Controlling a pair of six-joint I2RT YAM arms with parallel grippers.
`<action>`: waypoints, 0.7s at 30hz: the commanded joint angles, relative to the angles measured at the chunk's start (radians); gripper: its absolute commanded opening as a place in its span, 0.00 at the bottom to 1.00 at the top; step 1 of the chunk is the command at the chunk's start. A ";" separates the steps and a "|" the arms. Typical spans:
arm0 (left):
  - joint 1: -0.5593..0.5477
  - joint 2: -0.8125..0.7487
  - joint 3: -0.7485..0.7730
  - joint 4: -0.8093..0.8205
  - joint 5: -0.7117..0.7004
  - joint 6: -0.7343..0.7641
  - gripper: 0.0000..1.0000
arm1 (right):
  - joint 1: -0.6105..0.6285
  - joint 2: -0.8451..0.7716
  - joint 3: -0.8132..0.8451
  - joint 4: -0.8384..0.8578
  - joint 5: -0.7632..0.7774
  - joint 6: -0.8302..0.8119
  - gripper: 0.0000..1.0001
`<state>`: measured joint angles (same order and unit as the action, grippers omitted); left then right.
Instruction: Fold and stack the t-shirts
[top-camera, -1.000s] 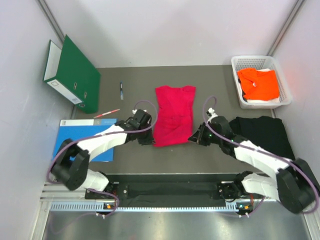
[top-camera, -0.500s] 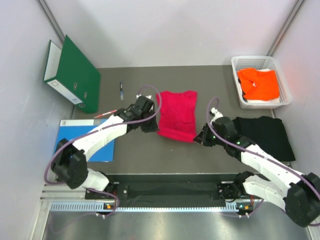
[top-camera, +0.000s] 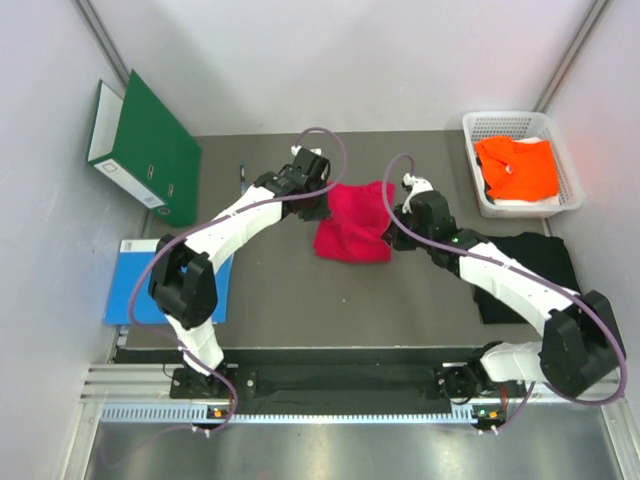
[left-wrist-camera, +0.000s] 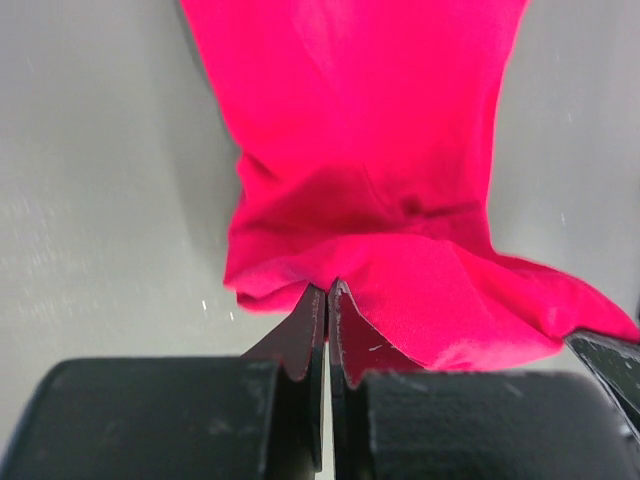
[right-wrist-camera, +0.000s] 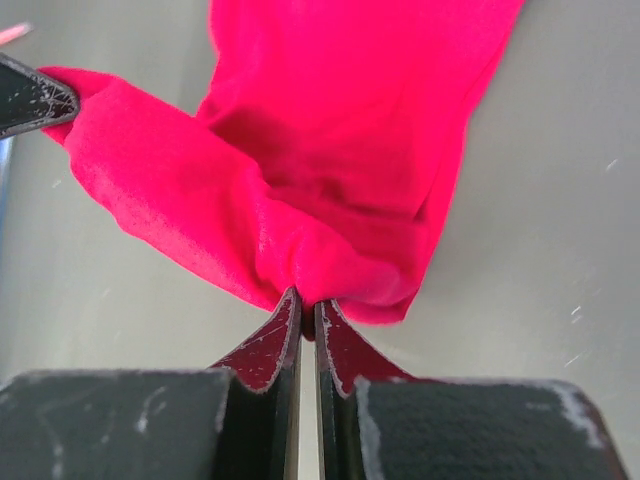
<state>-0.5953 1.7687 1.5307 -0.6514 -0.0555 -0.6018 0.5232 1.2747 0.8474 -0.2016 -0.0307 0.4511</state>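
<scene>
Crimson t-shirt (top-camera: 355, 225): lies mid-table, doubled over on itself, pinched at its left and right sides by the two claws. In both wrist views the cloth drapes away from the fingertips down onto the grey table (top-camera: 300, 300).
Left gripper (top-camera: 320, 205): clamped tight on a fold at the shirt's left side. The wrist view shows its fingertips (left-wrist-camera: 318, 300) pressed together with red fabric caught between them.
Right gripper (top-camera: 393, 222): likewise closed on the shirt's right side. Its fingertips (right-wrist-camera: 322, 318) meet on a bunched red fold.
Black t-shirt (top-camera: 530, 270): spread flat on the right of the table, partly under the right arm, well apart from the red one.
Orange t-shirt (top-camera: 517, 167): on top inside the white basket (top-camera: 470, 125) at the far right corner.
Green binder (top-camera: 150, 150): propped at the far left by the wall.
Blue sheet (top-camera: 125, 285): flat at the near left, partly hidden by the left arm.
Pen (top-camera: 242, 182): on the table between the binder and the left arm.
</scene>
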 joint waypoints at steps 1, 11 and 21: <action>0.031 0.067 0.106 -0.011 -0.033 0.037 0.00 | -0.028 0.081 0.110 0.054 0.077 -0.077 0.01; 0.091 0.215 0.250 0.002 -0.026 0.062 0.00 | -0.114 0.264 0.238 0.133 0.066 -0.103 0.01; 0.155 0.353 0.403 0.029 0.019 0.076 0.00 | -0.172 0.452 0.415 0.142 0.061 -0.157 0.01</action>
<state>-0.4805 2.0701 1.8523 -0.6514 -0.0410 -0.5468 0.3752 1.6638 1.1595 -0.0967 0.0101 0.3405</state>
